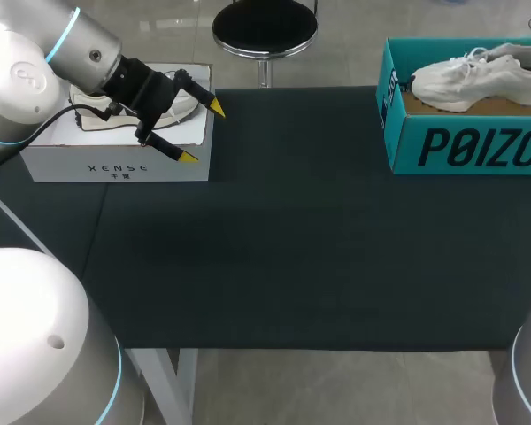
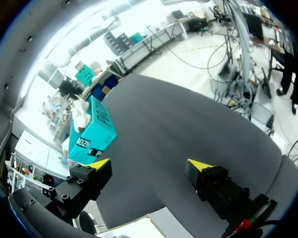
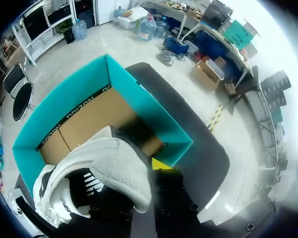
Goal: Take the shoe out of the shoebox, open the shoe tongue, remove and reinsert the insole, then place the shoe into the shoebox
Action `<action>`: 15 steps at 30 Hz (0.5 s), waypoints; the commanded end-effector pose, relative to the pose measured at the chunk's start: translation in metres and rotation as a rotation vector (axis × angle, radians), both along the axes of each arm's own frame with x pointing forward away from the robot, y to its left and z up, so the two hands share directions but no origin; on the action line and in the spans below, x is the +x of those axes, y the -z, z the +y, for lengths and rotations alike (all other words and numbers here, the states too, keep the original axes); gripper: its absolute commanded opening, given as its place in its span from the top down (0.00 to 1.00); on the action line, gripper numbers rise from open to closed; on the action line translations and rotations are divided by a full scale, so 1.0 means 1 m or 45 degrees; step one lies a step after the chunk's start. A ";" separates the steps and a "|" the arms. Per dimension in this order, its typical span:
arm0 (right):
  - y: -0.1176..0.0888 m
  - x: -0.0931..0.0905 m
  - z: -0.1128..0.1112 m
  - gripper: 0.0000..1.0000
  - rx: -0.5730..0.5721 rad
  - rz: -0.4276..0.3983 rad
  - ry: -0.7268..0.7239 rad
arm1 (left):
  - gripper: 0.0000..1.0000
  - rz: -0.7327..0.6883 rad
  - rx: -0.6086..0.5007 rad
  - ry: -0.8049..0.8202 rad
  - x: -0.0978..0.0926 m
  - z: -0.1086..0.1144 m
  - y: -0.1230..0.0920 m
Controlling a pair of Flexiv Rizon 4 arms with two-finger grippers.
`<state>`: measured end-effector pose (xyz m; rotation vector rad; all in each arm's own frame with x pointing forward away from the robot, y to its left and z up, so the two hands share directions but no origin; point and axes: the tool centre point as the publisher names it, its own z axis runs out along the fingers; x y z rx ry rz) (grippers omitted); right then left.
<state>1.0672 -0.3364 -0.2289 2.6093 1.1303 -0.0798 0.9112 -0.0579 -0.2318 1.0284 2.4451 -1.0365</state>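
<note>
Leaning shoe (image 1: 465, 80), seemingly gripped, within shoebox (image 1: 398, 133) walls.

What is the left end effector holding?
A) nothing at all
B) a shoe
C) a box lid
A: the left end effector is open, and only bare table shows between its fingers.

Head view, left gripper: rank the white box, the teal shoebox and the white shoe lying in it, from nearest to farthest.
1. white box: at the view's left, with the left gripper at its right edge.
2. teal shoebox: far across at the view's right, its left wall facing the gripper.
3. white shoe: inside that shoebox, just beyond the left wall.
</note>
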 end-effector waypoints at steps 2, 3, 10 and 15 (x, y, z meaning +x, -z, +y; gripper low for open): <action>0.010 -0.002 -0.005 1.00 0.007 -0.006 0.005 | 0.00 -0.001 0.005 0.001 0.000 0.000 0.000; 0.012 -0.002 -0.005 1.00 0.006 -0.005 0.007 | 0.00 -0.001 0.005 0.001 0.000 0.000 0.000; 0.021 -0.002 -0.008 1.00 -0.008 0.013 0.017 | 0.00 -0.001 0.005 0.001 0.000 0.000 0.000; 0.033 -0.001 -0.009 1.00 -0.018 0.034 0.023 | 0.00 -0.001 0.005 0.001 0.000 0.000 0.000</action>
